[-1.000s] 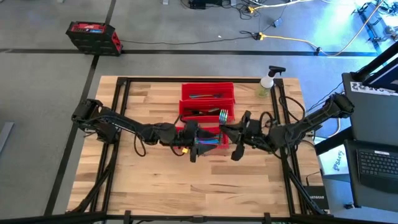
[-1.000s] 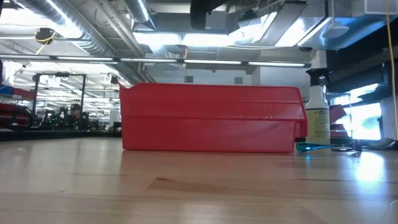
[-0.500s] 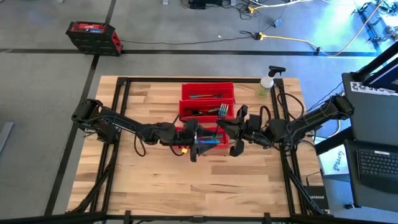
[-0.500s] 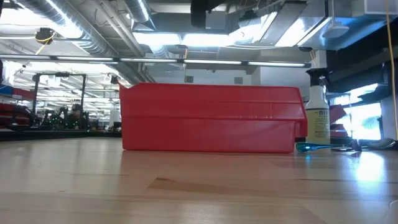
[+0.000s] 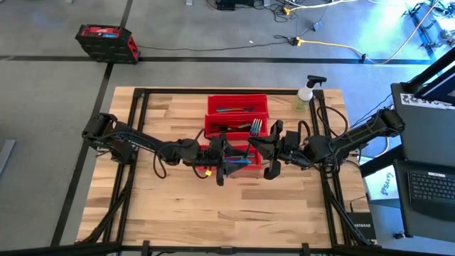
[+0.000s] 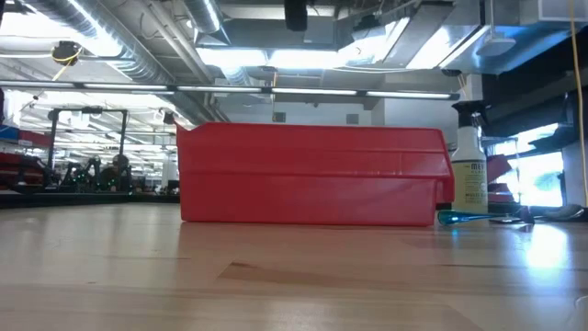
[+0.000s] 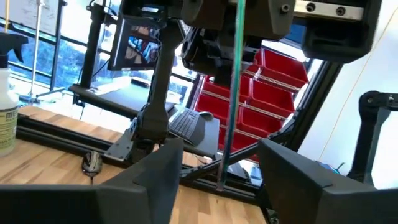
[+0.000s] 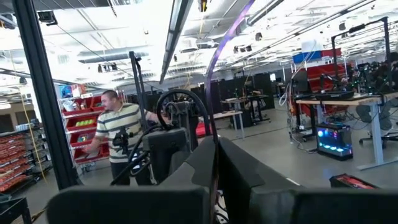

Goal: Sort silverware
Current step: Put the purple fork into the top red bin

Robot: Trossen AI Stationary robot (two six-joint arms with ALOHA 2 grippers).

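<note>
While a teal fork (image 5: 254, 129) is held upright in the closed right gripper (image 5: 257, 144), its slim handle is seen standing between the parted fingers (image 7: 163, 167) of the left gripper (image 5: 229, 162), so a handover is judged to be under way. Just beyond both grippers, the red bins (image 5: 237, 114) are stacked in a row, and a few pieces of silverware (image 5: 234, 109) are already lying in the farther ones. Farther off, a spray bottle (image 5: 305, 94) is standing. How much remains unsorted cannot be told.
</note>
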